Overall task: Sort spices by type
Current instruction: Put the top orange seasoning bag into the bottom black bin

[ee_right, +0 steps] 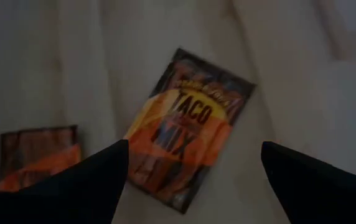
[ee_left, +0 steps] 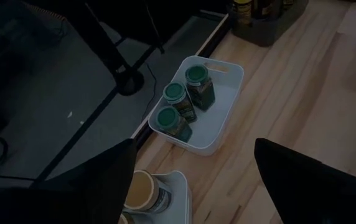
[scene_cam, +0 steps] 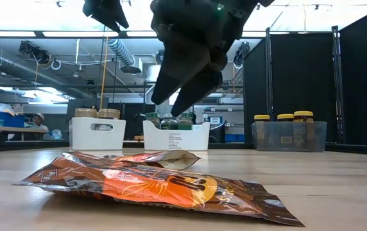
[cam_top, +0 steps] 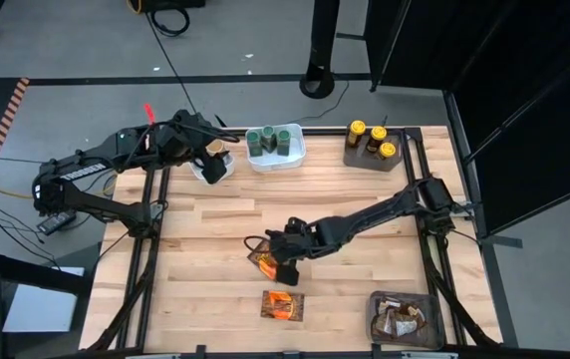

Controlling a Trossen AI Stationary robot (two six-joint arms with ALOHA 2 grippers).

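Pale wood-plank bench, dim workshop behind. Right pincer hangs just above a flat, crinkly orange-and-brown taco mix packet, fingers apart, nothing held; a second foil packet lies beside it, nearer the bench front. Looks like the pick step for packets: next move calls for lowering and pinching a thin edge, likely bound for the grey-brown bin at the front corner. Left pincer, fingers apart, waits over the white tub of tan-lidded jars; green-lidded jars fill the tub alongside, yellow-lidded jars stand far off.

The foil packet reads "TACO MIX"
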